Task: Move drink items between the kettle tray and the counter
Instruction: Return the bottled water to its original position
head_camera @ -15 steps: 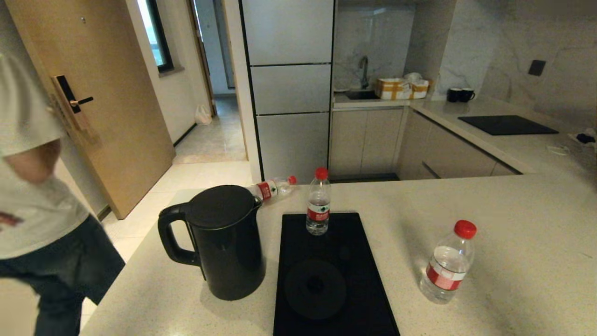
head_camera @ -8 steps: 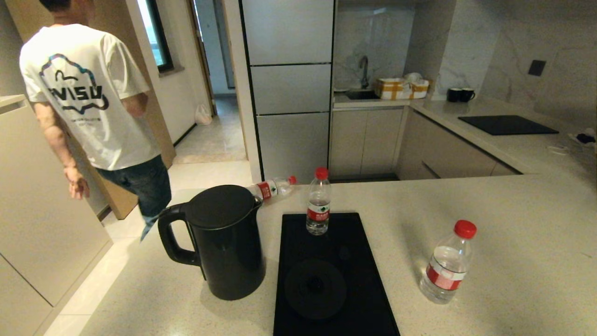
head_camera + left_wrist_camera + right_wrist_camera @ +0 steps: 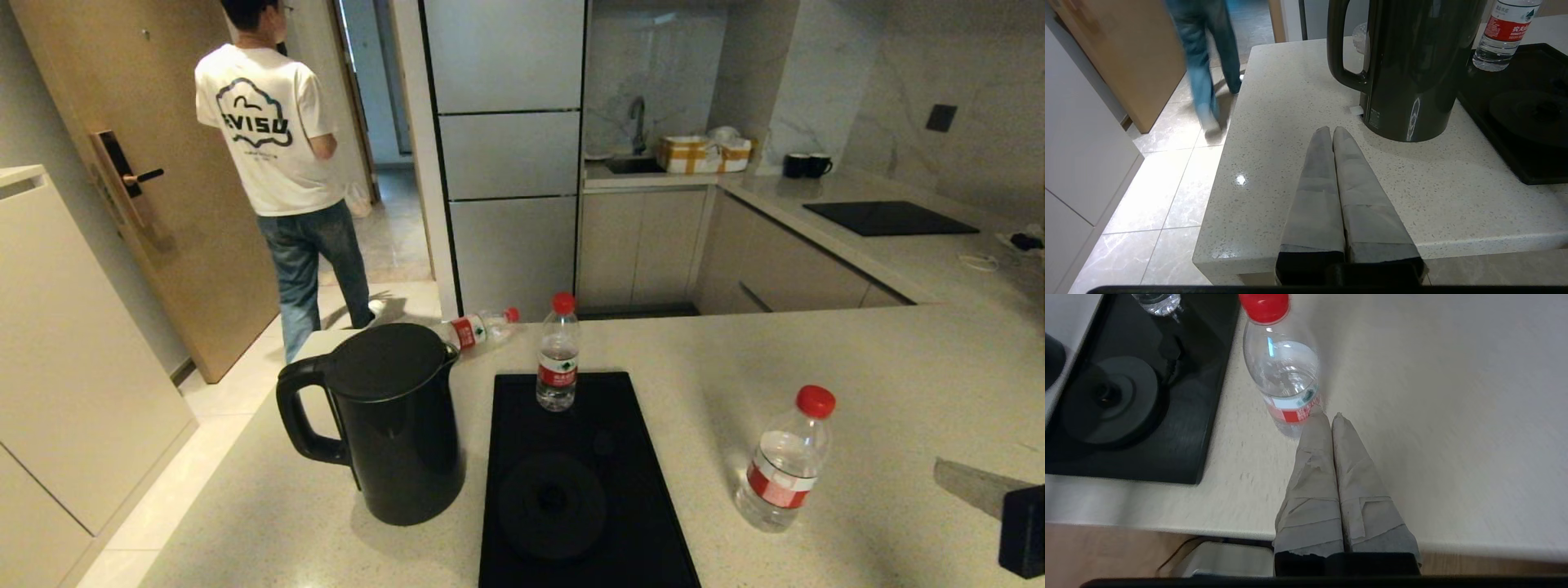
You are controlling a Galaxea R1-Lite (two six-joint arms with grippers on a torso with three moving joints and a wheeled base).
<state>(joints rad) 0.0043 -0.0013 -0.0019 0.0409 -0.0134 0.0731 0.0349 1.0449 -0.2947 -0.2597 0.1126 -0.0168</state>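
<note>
Now swung in over the bench [image 3: 898,367]: right hand [image 3: 1327,416], pinched shut, empty, beside the bottle [image 3: 1286,379]; could topple it if nudged.

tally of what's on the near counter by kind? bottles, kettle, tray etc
Water bottles: 3 (upright on the tray, upright on the counter, lying behind the kettle)
Electric kettle: 1
Kettle tray: 1
Kettle base disc: 1
Total: 6
</note>
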